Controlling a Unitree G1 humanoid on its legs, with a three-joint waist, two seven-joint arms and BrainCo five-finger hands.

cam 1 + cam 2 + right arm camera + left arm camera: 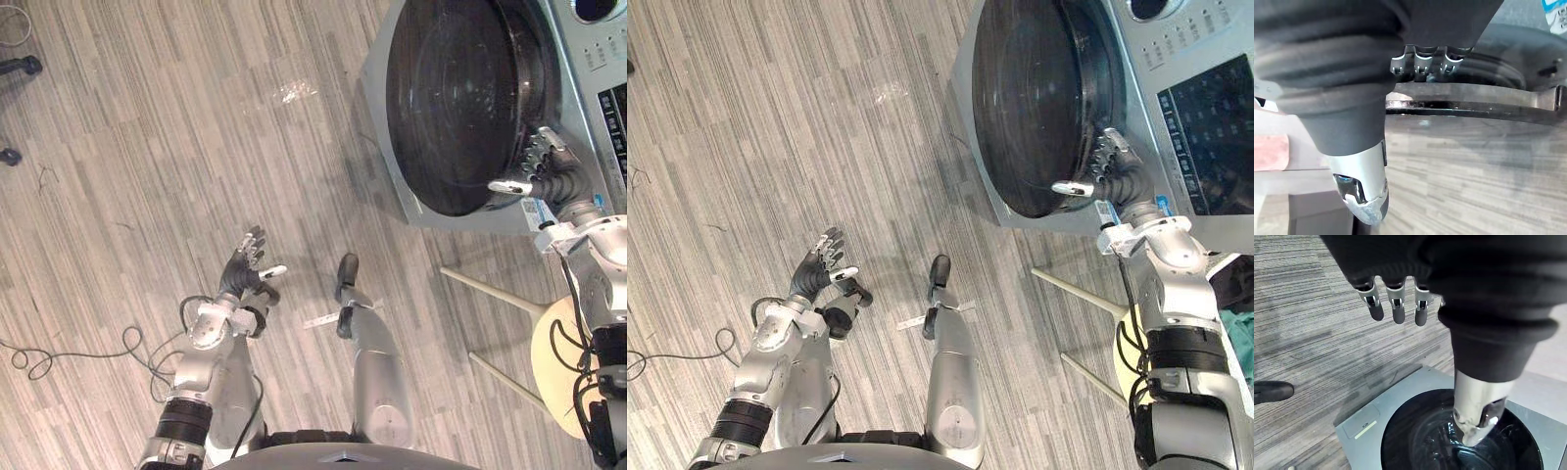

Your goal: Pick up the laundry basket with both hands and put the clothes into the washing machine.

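**Hooked on the door, nothing lifted yet**

Looking down on a wooden floor (147, 147), with the washing machine (578, 83) at 1 o'clock. Round dark door (460, 98) across its front. From the right wrist, a thin bright slit under the door's rim, so possibly just off the latch, though cannot tell for sure. Behind the glass only dark reflections, so no telling whether the drum holds anything.

Right hand (556, 181) at the door's 5 o'clock edge, fingers (537, 147) bent over the rim and thumb stretched out onto the glass. Left hand (243, 269) at 7 o'clock above the floor, well apart from the machine, fingers (1396, 303) straight and spread, holding nothing.

At 4 o'clock, a pale round stool (547, 357) on slanted legs, just beside the machine. At 3 o'clock in the right eye view, behind the right arm, a scrap of teal cloth (1242, 343). Probably the clothes, but cannot tell whether lying in a basket.

Handling, as a guess:
- **Basket:** probably light, stiff at the rim and bulky, so apt to tip if gripped on one side. Best taken at two opposite points of the rim or by its handles, one hand each, and kept level.
- **Clothes:** soft and limp, likely to drape and catch on the door opening. Better pushed well into the drum than dropped at the lip.
- **Door:** to be swung fully clear first.
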